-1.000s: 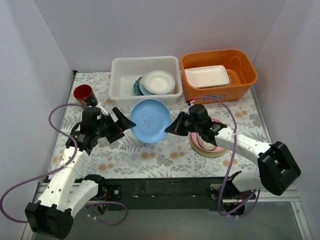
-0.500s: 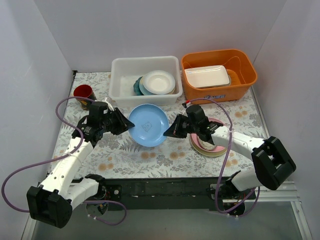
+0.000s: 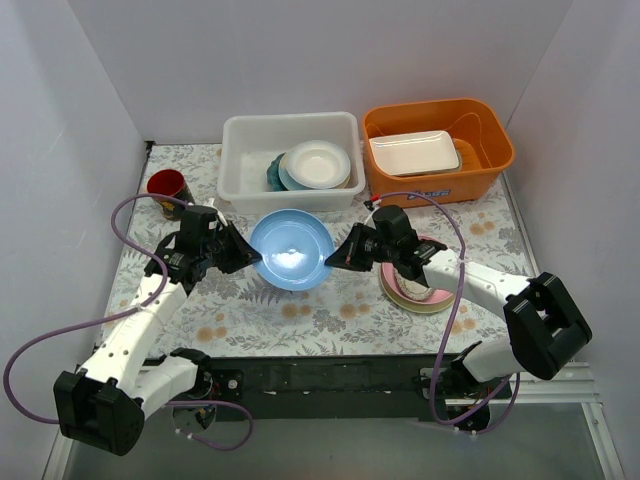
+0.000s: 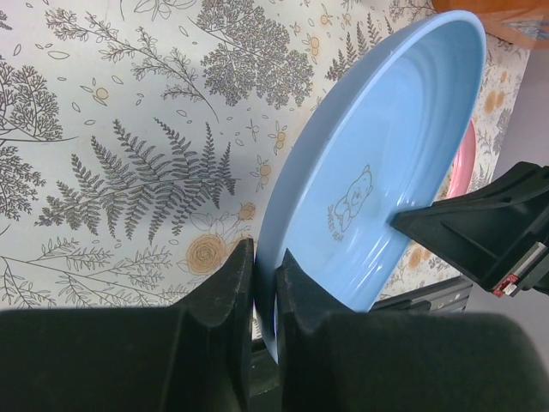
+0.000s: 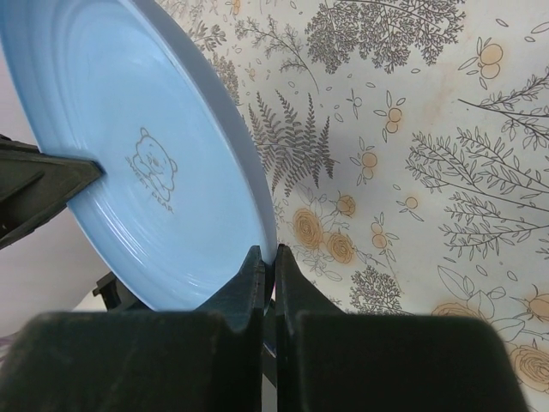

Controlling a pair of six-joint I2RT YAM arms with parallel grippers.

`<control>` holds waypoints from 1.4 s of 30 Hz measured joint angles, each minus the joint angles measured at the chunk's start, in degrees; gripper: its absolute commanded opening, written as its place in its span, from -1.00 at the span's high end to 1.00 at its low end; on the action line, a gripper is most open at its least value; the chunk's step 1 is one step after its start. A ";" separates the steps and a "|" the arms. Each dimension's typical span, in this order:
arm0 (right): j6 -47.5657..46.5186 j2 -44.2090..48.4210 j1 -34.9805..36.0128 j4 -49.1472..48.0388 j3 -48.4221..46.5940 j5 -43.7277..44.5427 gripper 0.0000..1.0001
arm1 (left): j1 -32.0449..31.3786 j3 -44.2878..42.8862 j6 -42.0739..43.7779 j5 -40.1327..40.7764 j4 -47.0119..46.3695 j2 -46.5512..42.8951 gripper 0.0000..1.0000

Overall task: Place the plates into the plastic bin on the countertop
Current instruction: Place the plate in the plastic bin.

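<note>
Left jaws and right jaws pinch opposite rims of the blue plate (image 3: 291, 250), held over the worktop (image 3: 330, 315) just before the bin (image 3: 237, 188). If the arms move unevenly, one thin pinch may slip, dropping it.

- Left tool (image 3: 247, 256): fingers pinched on the light blue plate (image 3: 291, 250) rim, arm reaching inward.
- Right tool (image 3: 341, 258): pinched on the opposite rim, arm angled left.

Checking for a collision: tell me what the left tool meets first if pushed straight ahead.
The left tool is shut on the light blue plate; beyond it, the right tool on the opposite rim looks first in line, though depth is unclear.
</note>
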State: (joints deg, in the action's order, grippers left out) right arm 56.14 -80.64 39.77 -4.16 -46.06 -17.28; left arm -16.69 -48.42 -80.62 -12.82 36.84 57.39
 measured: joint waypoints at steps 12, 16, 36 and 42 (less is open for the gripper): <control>1.73 0.00 0.87 -9.46 2.03 -4.20 -0.47 | -0.09 0.28 -2.47 -0.79 -0.20 -0.90 1.00; 1.86 0.26 1.42 -11.96 3.17 -5.55 -0.87 | -0.28 0.28 -3.72 -1.64 -1.25 -1.03 1.00; 1.09 2.58 1.42 -12.79 4.61 -5.38 -0.96 | -0.31 0.28 -4.72 -2.34 -1.31 -1.49 1.00; 0.81 2.62 1.40 -12.66 4.61 -4.39 -0.96 | -0.33 0.26 -4.68 -2.34 -1.38 -1.11 1.00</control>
State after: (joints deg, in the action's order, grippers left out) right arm 56.95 -78.02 41.17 -16.82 -41.45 -21.67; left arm -17.02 -48.16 -85.30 -15.16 35.46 56.27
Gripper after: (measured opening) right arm 0.981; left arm 0.087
